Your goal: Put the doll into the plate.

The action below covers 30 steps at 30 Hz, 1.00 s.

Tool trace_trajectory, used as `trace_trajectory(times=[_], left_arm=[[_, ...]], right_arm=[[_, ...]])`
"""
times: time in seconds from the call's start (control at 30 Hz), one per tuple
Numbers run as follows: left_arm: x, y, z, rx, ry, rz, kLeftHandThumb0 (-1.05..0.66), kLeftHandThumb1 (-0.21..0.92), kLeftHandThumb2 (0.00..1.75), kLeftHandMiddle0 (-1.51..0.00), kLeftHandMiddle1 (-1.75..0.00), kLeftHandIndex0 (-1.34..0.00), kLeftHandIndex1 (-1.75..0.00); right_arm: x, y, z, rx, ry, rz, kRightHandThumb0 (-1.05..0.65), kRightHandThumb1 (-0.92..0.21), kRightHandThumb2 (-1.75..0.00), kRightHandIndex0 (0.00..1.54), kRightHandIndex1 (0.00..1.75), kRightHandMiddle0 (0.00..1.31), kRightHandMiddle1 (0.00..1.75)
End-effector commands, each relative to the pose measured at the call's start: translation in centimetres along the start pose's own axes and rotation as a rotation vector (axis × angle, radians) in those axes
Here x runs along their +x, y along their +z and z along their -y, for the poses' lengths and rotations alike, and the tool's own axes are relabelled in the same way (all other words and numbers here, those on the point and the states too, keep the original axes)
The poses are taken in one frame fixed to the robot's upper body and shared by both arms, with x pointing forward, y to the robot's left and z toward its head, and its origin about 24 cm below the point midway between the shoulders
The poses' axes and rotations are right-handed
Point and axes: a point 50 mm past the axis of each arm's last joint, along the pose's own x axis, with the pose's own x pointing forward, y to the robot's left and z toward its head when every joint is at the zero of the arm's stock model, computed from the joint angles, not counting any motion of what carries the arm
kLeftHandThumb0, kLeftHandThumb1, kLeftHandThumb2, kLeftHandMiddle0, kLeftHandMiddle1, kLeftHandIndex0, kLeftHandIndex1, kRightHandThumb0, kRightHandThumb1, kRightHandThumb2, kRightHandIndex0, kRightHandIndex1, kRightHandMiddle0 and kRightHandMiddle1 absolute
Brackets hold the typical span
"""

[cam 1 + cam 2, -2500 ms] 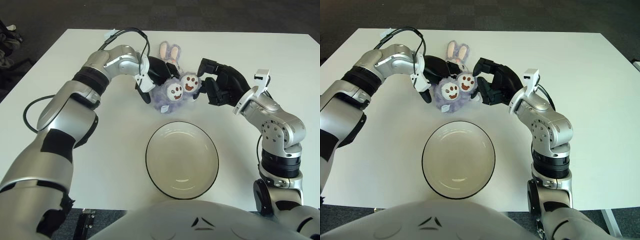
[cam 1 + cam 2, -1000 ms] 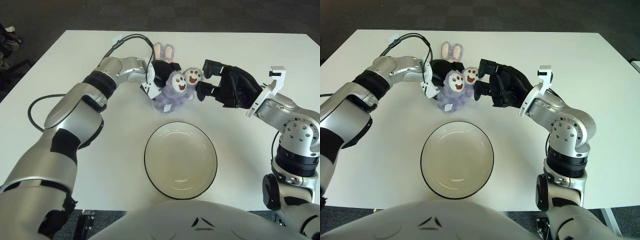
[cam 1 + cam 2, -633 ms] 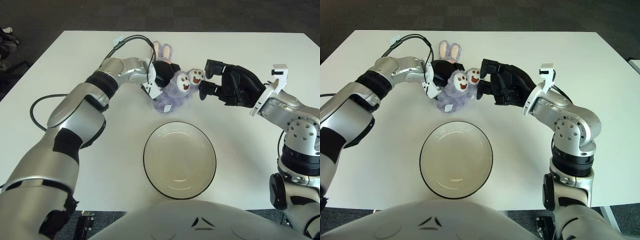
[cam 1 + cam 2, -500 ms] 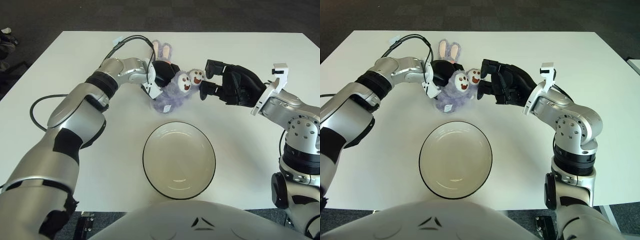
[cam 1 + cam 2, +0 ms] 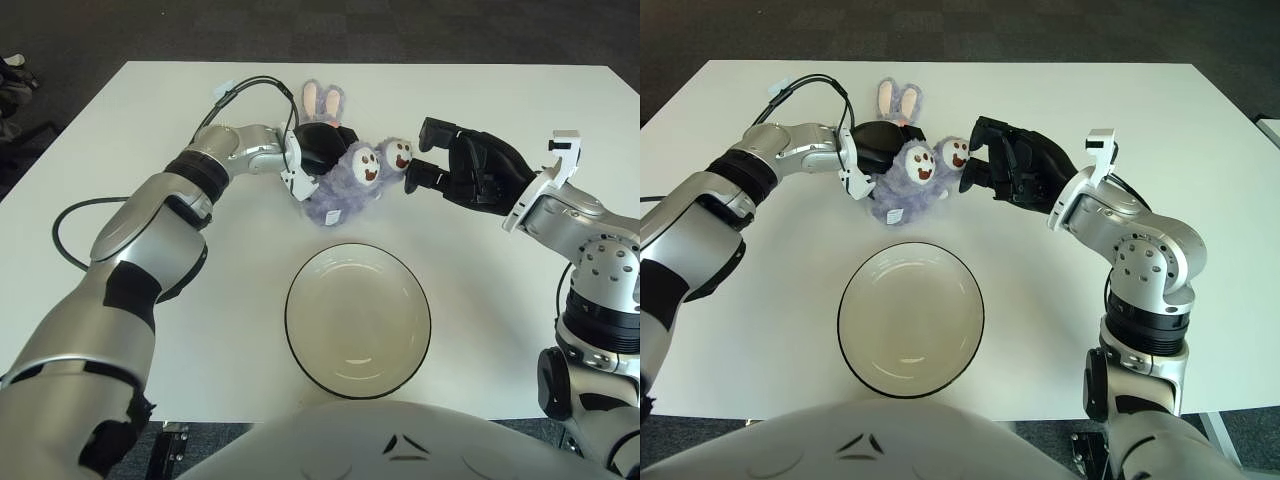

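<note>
Doll [image 5: 343, 185] gripped by left hand [image 5: 318, 152], beyond plate [image 5: 357, 318]

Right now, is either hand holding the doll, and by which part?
Only the left hand holds the doll: left hand at its far side by the ears, right hand just beside its foot.

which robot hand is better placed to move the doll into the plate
The left hand. The left robot hand grips the doll; the right robot hand is just beside its foot, holding nothing.
</note>
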Motion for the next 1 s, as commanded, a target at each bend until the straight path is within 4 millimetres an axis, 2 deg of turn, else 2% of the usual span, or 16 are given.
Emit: trace_trajectory(times=[0.0, 0.33, 0.53, 0.6, 0.67, 0.77, 0.97], left_arm=[[-0.7, 0.2, 2.5, -0.028, -0.085, 0.001, 0.00, -0.02, 1.65, -0.86, -1.61, -0.69, -1.75], [-1.2, -0.1, 2.1, -0.034, -0.035, -0.008, 0.00, -0.03, 1.69, -0.85, -1.68, -0.69, -1.75], [-1.7, -0.3, 1.6, -0.027, 0.023, -0.015, 0.00, -0.05, 1.70, -0.87, -1.65, -0.71, -1.75], [-1.8, -0.4, 1.5, -0.029, 0.042, -0.022, 0.00, -0.06, 1.70, -0.88, -1.63, -0.72, -1.75], [-1.8, -0.4, 1.4, -0.032, 0.054, -0.028, 0.00, -0.06, 1.69, -0.90, -1.58, -0.72, -1.75], [-2.0, -0.6, 1.2, -0.056, 0.088, -0.050, 0.00, -0.07, 1.66, -0.95, -1.47, -0.73, -1.75], [-2.4, -0.9, 1.0, -0.100, 0.155, -0.088, 0.00, -0.08, 1.62, -1.03, -1.32, -0.74, -1.75]], right_arm=[[0.0, 0.1, -0.1, 0.027, 0.003, 0.022, -0.01, -0.33, -1.29, 0.49, 1.71, 0.50, 1.74], [0.0, 0.1, -0.1, 0.042, -0.031, 0.036, -0.01, -0.32, -1.27, 0.53, 1.67, 0.53, 1.69], [0.0, 0.1, -0.1, 0.049, -0.058, 0.065, 0.00, -0.33, -1.24, 0.54, 1.64, 0.54, 1.66], [0.0, 0.1, -0.1, 0.055, -0.068, 0.074, 0.00, -0.32, -1.25, 0.55, 1.63, 0.55, 1.66], [0.0, 0.1, -0.1, 0.059, -0.074, 0.078, 0.00, -0.31, -1.24, 0.59, 1.51, 0.58, 1.70], [0.0, 0.0, -0.1, 0.065, -0.082, 0.080, 0.00, -0.30, -1.23, 0.63, 1.43, 0.59, 1.73], [-0.1, 0.0, -0.1, 0.103, -0.082, 0.111, 0.00, -0.27, -1.27, 0.68, 1.45, 0.54, 1.74]])
